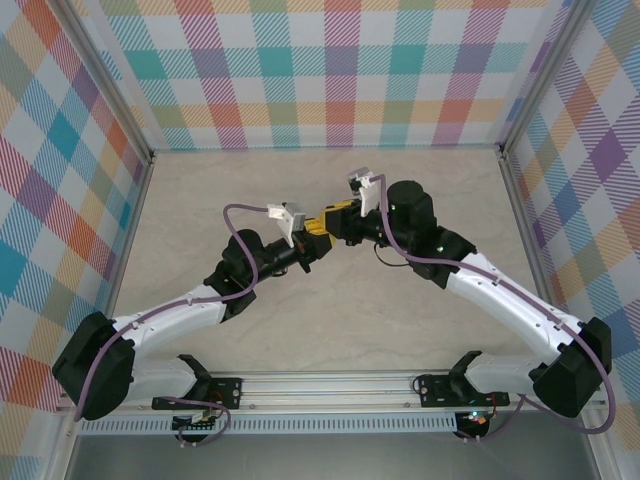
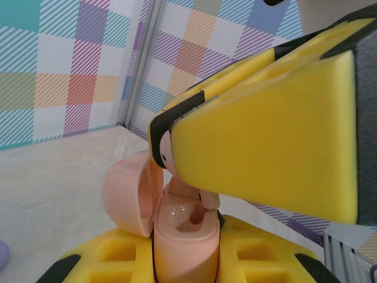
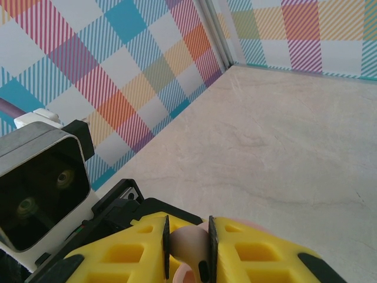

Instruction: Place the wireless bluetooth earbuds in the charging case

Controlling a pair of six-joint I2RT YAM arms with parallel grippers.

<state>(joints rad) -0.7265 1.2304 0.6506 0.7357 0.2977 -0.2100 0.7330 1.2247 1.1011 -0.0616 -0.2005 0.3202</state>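
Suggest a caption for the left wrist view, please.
Left hand grips the open pink case; right hand holds an earbud over it.

White-shelled black-jointed arms, lilac cables, yellow black-edged jaws.

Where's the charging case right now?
Left wrist view: the open pink charging case sits clamped between the left fingers at bottom centre, lid swung left, with the right fingers holding a pink earbud directly over its wells.
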